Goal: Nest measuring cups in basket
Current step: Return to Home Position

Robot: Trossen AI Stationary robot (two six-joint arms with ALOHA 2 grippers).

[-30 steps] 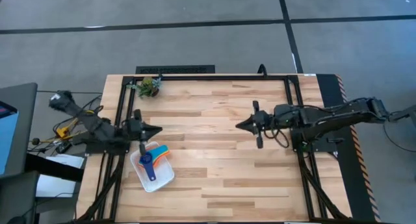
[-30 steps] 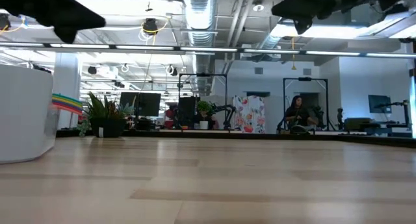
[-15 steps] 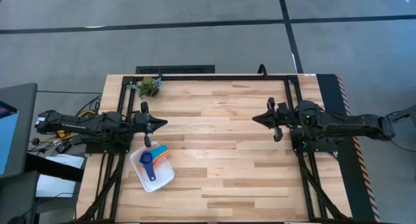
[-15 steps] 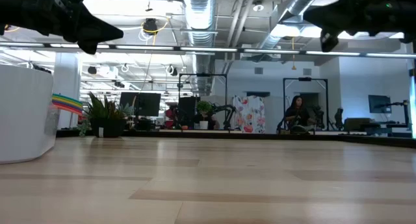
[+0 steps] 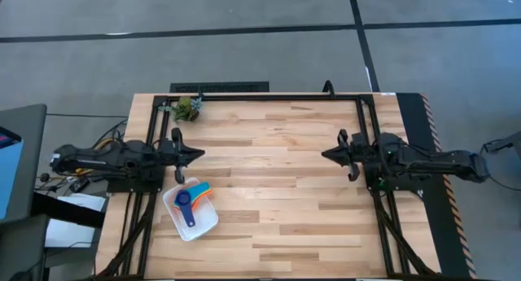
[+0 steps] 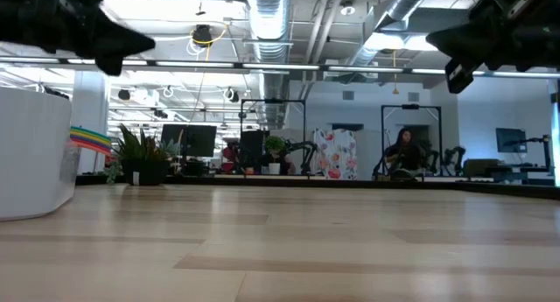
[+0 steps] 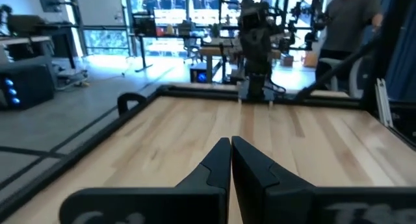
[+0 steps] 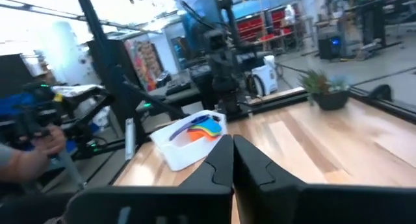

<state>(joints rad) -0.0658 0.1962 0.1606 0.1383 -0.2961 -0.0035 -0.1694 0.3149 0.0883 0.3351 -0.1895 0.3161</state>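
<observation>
The white basket sits on the table near its left edge, with the measuring cups stacked inside: a blue one with its handle on top, orange and light blue beneath. The right wrist view shows the basket and cups far off. My left gripper hovers shut above the table, just beyond the basket toward the far edge, and is seen shut in its wrist view. My right gripper hovers shut at the table's right side.
A small green plant clump lies at the far left corner. A black frame runs along the table's far, left and right sides. Bare wooden tabletop spreads between the grippers. A person stands beyond the table.
Both arms have drawn back and leveled out. The left gripper moved slightly toward the far edge and stretched out level. The right gripper withdrew toward the table's right edge. The basket and cups stayed put.
</observation>
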